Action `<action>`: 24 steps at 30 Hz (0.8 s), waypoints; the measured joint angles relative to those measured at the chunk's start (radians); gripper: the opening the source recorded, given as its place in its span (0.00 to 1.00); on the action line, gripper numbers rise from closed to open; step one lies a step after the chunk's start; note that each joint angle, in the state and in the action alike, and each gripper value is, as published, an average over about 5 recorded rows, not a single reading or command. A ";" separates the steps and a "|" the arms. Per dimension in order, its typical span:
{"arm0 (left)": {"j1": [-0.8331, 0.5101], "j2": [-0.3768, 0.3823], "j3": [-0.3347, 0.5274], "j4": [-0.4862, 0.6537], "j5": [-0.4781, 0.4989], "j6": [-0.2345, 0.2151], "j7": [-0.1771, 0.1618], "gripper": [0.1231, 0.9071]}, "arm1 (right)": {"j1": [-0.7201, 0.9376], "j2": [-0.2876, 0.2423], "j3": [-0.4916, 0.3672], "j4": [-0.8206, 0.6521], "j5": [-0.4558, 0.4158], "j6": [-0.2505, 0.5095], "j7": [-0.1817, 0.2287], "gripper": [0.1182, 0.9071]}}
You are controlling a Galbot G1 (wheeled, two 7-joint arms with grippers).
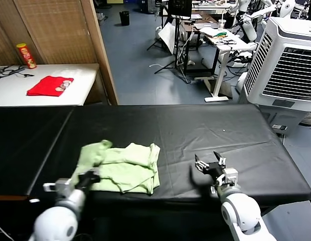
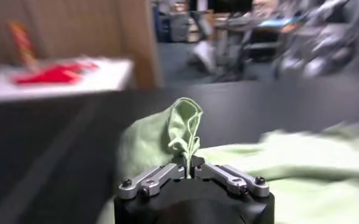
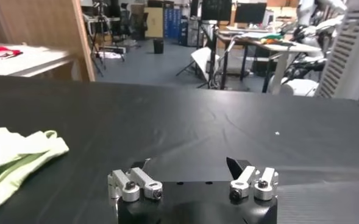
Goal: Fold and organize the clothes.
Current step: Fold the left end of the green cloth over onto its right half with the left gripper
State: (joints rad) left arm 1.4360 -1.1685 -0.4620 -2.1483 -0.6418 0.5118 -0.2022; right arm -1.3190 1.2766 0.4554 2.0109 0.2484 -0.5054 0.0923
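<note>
The pale yellow-green shirt [image 1: 123, 168] lies bunched and partly folded on the black table [image 1: 195, 125], near its front left. My left gripper [image 1: 90, 176] is at the shirt's front left corner and is shut on a pinch of its fabric [image 2: 188, 131], which stands up in a fold above the jaws. My left gripper [image 2: 191, 170] shows the cloth squeezed between its closed fingers. My right gripper [image 1: 210, 164] is open and empty, resting low over bare table to the right of the shirt. In the right wrist view, my right gripper [image 3: 191, 167] faces bare table, well apart from the shirt's edge.
A small red cloth [image 1: 50, 85] and a red-yellow can [image 1: 26, 55] sit on a white table at the back left. A wooden partition [image 1: 103, 50] stands behind the table. A white cooler unit [image 1: 291, 60] stands at the back right.
</note>
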 joint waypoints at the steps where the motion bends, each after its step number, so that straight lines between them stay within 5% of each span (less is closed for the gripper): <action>1: -0.013 -0.011 0.024 0.000 -0.021 0.003 -0.006 0.05 | -0.004 0.001 0.004 0.002 -0.002 0.000 0.000 0.86; 8: -0.090 -0.081 0.138 0.010 -0.096 0.018 -0.029 0.05 | -0.017 0.015 0.011 0.001 -0.017 0.000 0.000 0.86; 18: -0.114 -0.139 0.189 0.022 -0.095 0.022 -0.038 0.05 | -0.003 0.031 -0.018 -0.018 -0.035 -0.001 -0.004 0.86; 24: -0.119 -0.169 0.199 0.041 -0.049 0.014 -0.030 0.07 | 0.000 0.028 -0.035 -0.016 -0.030 0.046 -0.052 0.86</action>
State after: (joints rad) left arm 1.3165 -1.3378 -0.2630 -2.1074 -0.6912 0.5255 -0.2319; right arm -1.3195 1.3045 0.4200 1.9949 0.2181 -0.4592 0.0401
